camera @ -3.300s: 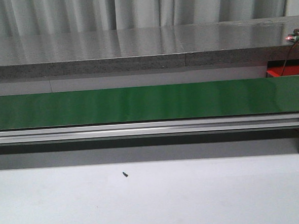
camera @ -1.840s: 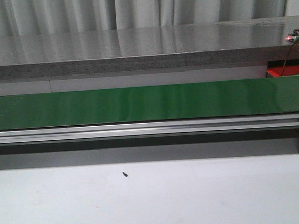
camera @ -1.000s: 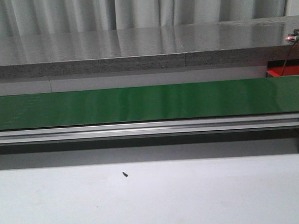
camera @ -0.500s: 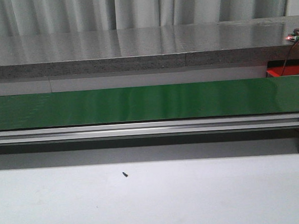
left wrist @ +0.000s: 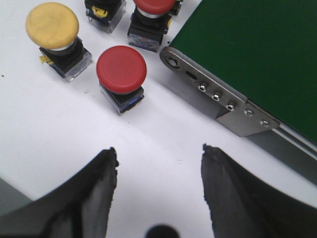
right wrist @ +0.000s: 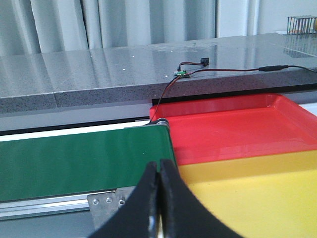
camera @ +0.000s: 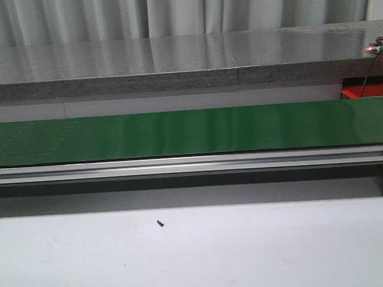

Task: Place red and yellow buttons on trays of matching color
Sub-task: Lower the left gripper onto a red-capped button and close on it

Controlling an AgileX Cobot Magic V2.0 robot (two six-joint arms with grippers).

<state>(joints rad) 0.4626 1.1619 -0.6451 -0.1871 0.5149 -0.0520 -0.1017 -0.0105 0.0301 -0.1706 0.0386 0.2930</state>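
1. The left hand hangs over the white desk with its two dark fingers spread wide and nothing between them.
2. Just ahead of that hand stands a red button on its clear block, close to the metal end bracket of the green conveyor belt.
3. A yellow button stands beside the red one, a little farther from the belt, the two apart and both upright.
4. Beyond them a second red button sits right at the belt's end, and another button block is cut off at the picture's edge, its cap colour hidden.
5. The right hand has its fingers pressed together, holding nothing.
6. Past it, at the other end of the belt, the red tray lies next to the yellow tray, their long sides touching; both are bare.
7. From the front, the belt, its aluminium rail and a small dark speck on the desk show; neither hand nor any button appears there.
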